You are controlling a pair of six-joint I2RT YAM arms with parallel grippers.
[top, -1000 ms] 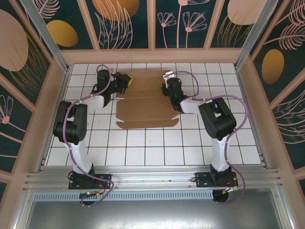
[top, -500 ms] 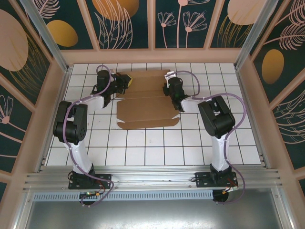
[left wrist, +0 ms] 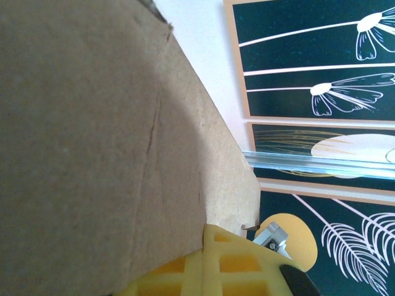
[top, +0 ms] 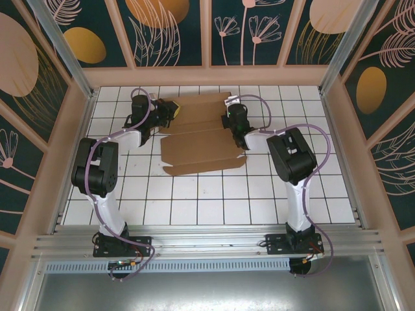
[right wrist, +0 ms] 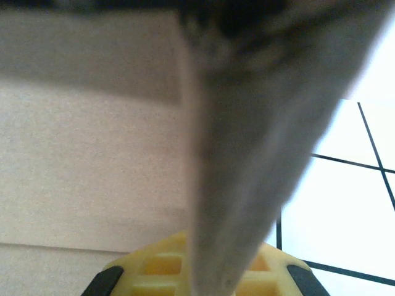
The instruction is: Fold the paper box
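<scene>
Right gripper [top: 235,120] first: you see its jaws parted a second ago, now they are closed on the right-hand flap of the paper box [top: 201,144]. In the right wrist view the cardboard runs edge-on straight up out of the yellow pads [right wrist: 154,268], so that's a pinch on the flap, not a shut on air. Left gripper [top: 170,111] has not changed, it is clamped on the sheet's far left corner, with its yellow pad [left wrist: 228,271] pressed against the brown board.

Measure places from the back wall [top: 207,75]. Right gripper sits close to it, a little right of its middle. Left gripper sits close to it, left of its middle. The paper box lies between them on the white tiled table [top: 194,204], far edge near the back wall and the rest spreading away from it toward the arm bases.

With the pinch the sheet has skewed a bit. Its edge farthest from the back wall now slopes, right corner nearer the wall than the left.

My read: both ends are now held, so you're set to go on folding. The sheet looks partly folded, side flaps up at the grippers, so the task is under way.

Writing: none readable. The cardboard is plain brown with no print or label. The back wall panels carry leaf and flower art only, no text
</scene>
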